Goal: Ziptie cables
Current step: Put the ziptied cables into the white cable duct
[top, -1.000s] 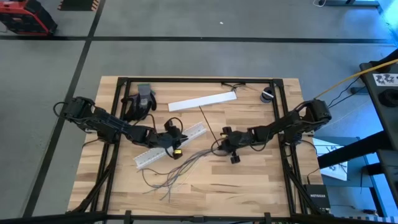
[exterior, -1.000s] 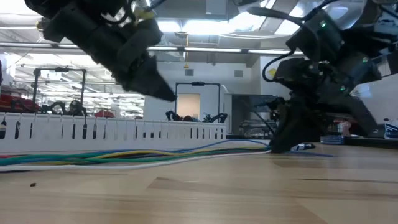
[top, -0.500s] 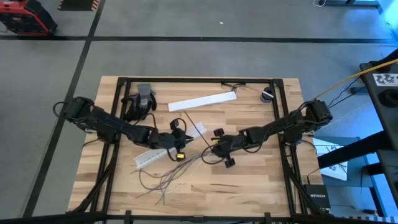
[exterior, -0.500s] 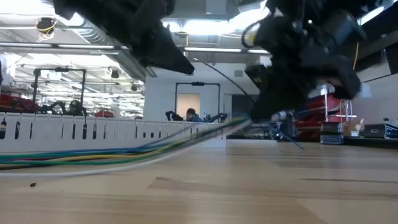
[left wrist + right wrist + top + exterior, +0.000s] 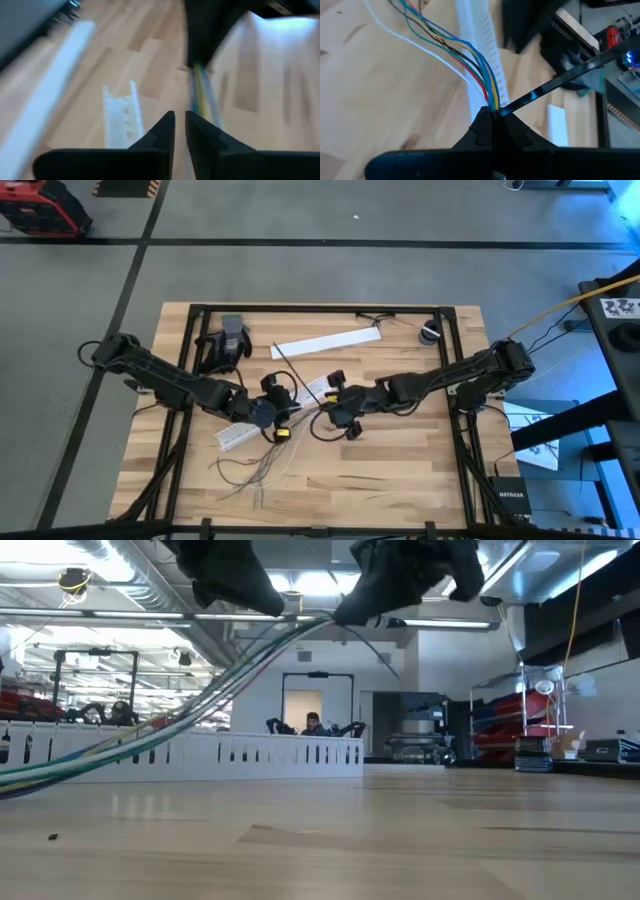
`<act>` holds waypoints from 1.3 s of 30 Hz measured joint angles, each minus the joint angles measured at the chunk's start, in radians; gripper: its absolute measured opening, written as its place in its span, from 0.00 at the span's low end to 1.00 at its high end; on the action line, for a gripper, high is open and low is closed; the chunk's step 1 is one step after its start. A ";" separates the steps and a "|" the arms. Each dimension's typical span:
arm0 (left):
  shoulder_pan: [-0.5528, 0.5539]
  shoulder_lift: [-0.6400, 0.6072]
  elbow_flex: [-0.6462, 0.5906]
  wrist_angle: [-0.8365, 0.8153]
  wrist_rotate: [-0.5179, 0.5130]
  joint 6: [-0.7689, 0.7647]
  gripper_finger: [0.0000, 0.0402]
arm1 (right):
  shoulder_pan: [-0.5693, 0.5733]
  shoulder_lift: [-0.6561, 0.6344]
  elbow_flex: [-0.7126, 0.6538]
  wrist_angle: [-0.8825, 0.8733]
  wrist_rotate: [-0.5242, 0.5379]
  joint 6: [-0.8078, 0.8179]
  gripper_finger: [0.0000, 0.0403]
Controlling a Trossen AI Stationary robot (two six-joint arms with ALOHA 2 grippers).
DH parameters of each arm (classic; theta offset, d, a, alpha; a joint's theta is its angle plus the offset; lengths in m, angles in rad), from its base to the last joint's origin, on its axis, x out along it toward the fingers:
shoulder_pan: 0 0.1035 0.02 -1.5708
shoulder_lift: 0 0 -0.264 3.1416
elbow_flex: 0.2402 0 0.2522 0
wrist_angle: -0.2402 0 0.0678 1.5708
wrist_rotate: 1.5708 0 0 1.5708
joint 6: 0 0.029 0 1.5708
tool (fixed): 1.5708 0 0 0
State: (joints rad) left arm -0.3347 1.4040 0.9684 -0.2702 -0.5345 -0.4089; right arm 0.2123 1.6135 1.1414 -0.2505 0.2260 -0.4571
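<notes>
overhead, wooden table (image 5: 400,470), grey floor (image 5: 300,270)

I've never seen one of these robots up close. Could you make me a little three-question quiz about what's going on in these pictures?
1. True or false: the right gripper is shut on the cables.
2. Where do the cables' loose ends lie? A) fanned out on the table B) inside the slotted channel C) on the floor
3. Fill in: a thin black ___ sticks out from the right gripper beside the cables.

Key
1. True; the bundle is pinched at one end.
2. A
3. Ziptie; the left gripper hangs close by, nearly closed, gripping nothing that shows.
</notes>
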 joint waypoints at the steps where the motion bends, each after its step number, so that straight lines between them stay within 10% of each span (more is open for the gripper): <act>1: 0.004 0.000 0.000 -0.002 0.026 -0.006 0.13 | -0.007 0.000 0.008 -0.008 0.000 0.000 0.01; 15: 0.031 0.014 0.000 0.007 0.087 0.045 0.55 | -0.043 0.000 -0.008 -0.053 -0.001 0.053 0.01; 39: 0.053 0.104 0.020 0.034 0.041 0.075 0.56 | -0.043 0.000 -0.009 -0.058 -0.028 0.059 0.03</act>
State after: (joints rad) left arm -0.2818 1.5076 0.9884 -0.2366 -0.4932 -0.3343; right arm 0.1696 1.6135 1.1328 -0.3082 0.1983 -0.3977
